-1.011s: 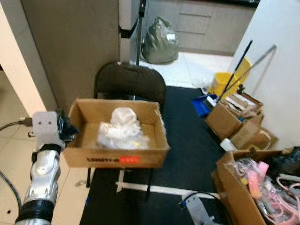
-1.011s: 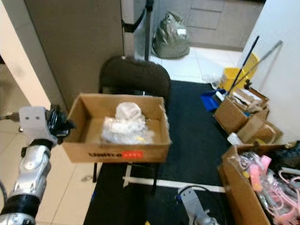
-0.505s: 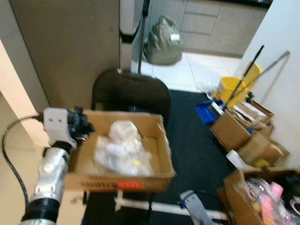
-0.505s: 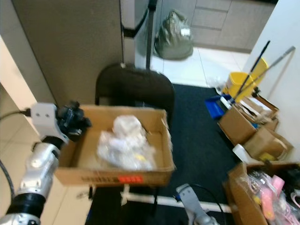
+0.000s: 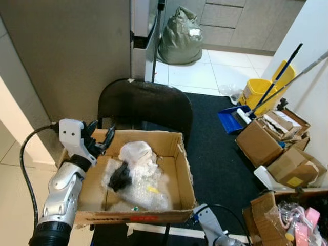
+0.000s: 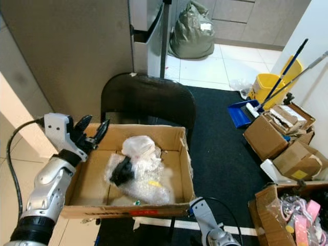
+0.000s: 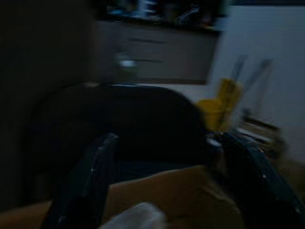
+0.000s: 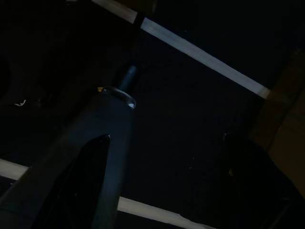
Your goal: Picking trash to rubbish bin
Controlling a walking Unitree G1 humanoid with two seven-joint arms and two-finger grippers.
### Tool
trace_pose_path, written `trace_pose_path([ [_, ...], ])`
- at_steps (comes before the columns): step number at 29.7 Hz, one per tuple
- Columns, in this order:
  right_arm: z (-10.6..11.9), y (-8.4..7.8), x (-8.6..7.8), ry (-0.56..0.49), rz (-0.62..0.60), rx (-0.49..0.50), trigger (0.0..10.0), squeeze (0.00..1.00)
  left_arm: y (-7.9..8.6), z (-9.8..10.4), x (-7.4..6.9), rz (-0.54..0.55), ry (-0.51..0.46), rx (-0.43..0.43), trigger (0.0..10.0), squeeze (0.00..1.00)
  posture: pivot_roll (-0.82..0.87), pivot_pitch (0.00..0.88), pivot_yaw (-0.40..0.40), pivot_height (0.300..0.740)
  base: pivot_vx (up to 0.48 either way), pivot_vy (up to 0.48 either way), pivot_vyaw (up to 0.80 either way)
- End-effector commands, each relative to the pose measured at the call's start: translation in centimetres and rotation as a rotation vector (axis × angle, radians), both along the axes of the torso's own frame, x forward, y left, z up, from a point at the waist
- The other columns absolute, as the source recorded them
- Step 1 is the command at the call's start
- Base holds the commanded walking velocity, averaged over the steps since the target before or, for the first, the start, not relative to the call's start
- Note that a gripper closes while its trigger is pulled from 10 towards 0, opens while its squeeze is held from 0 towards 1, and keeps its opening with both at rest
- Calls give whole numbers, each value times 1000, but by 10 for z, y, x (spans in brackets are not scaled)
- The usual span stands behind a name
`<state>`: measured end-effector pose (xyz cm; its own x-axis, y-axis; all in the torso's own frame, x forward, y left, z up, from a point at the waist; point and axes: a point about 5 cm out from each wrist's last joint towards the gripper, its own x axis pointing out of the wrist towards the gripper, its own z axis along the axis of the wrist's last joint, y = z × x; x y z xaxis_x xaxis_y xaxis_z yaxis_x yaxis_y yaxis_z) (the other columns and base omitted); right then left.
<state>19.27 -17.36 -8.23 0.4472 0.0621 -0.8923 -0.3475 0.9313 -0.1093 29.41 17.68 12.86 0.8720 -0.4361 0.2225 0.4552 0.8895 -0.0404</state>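
Sitting on black chair (image 5: 146,105), cardboard box (image 5: 183,171) holding crumpled plastic trash (image 5: 137,171); left gripper (image 6: 91,131) fingers spread, empty, over box's rear corner.

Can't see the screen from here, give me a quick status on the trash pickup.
Left tool open, over rear-left corner of cardboard box. Right tool open, hanging low. Plastic trash lying in box, untouched. Nothing blocking.

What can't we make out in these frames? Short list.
- Dark object in the cardboard box: lying on crumpled plastic wrap, its identity unreadable in the eye views.
- Chair seat: hidden under the box.
- Right gripper: its wrist view is too dark to read what lies beyond the floor stripes.
- Left wrist view: dim, blurred; box contents unclear.
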Motion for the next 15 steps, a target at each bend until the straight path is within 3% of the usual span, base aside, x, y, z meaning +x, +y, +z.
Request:
trace_pose_path([
  [1, -3, -4, -6, 21, -6, -11, 10000, 0, -5, -6, -3, -30, 32, -8, 10000, 1000, 195, 36, -54, 740, 0, 0, 0],
  [2, -3, -4, -6, 21, -6, -11, 10000, 0, -8, -10, -5, -48, 52, 2, 10000, 0, 194, 37, -53, 740, 0, 0, 0],
  [8, -3, -4, -7, 23, -9, -9, 10000, 0, -13, -29, -12, -57, 141, 23, 10000, 0, 189, 41, -46, 740, 0, 0, 0],
  [15, -5, -3, -11, 33, -16, -5, 10000, 0, -19, -38, -19, -74, 198, 3, 10000, 0, 195, 45, -40, 740, -380, 0, 0],
])
